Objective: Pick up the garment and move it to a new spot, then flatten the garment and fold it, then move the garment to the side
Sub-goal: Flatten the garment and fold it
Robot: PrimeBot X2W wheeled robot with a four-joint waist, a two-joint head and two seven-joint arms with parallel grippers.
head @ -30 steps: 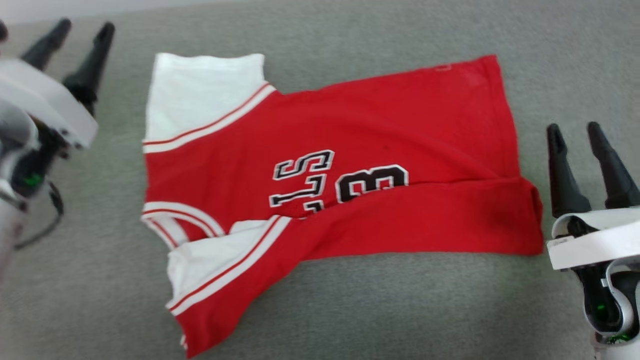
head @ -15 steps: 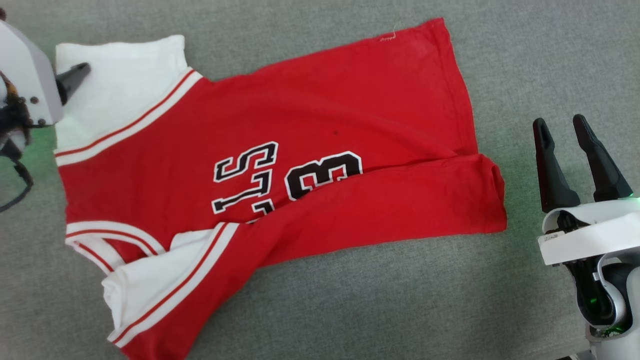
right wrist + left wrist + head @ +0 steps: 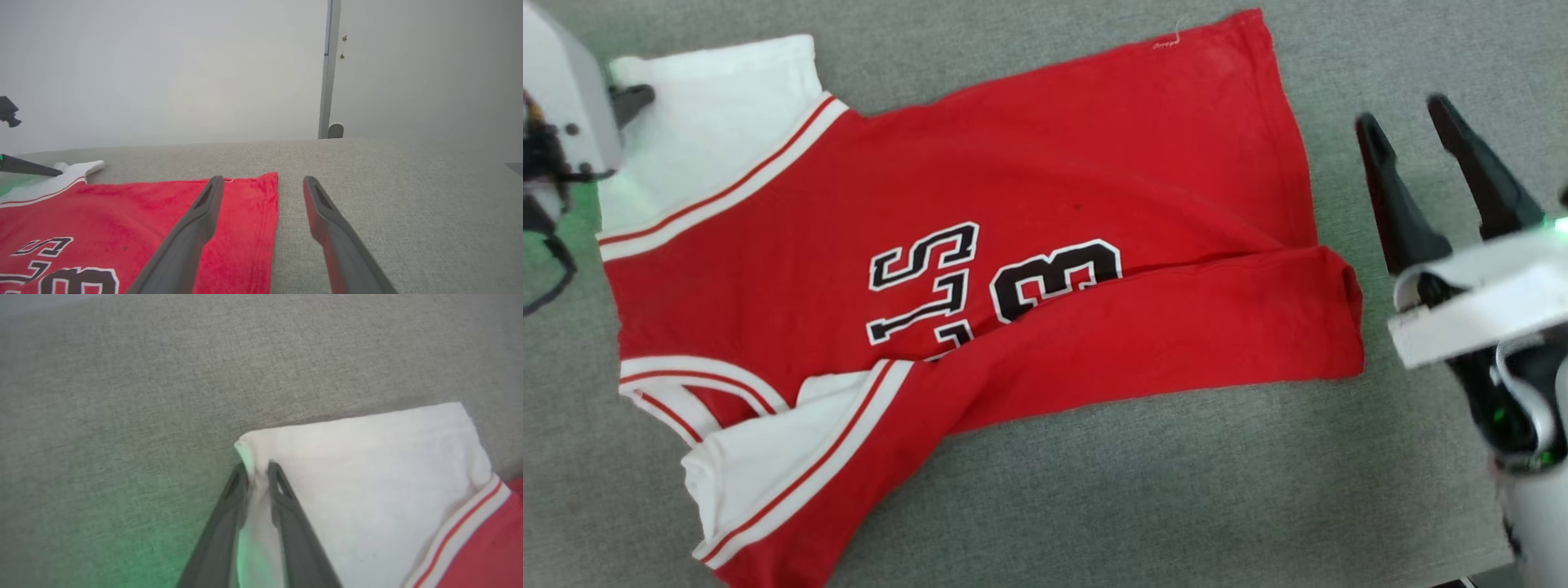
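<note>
Garment (image 3: 1045,155) lay on the grey surface (image 3: 1094,506), long axis left-right. Left gripper (image 3: 257,468) pinched its white far-left sleeve corner; right gripper (image 3: 1403,114) spread wide, holding nothing, just beside the hem end.

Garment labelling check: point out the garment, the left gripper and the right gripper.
garment (image 3: 1094,147), head view, red body panel
left gripper (image 3: 257,467), left wrist view, midway between fingers
right gripper (image 3: 1403,113), head view, midway between fingers

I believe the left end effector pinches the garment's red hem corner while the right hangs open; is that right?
No: the left wrist view shows the left end effector pinching a white corner of the garment; the right end effector does hang open.
</note>
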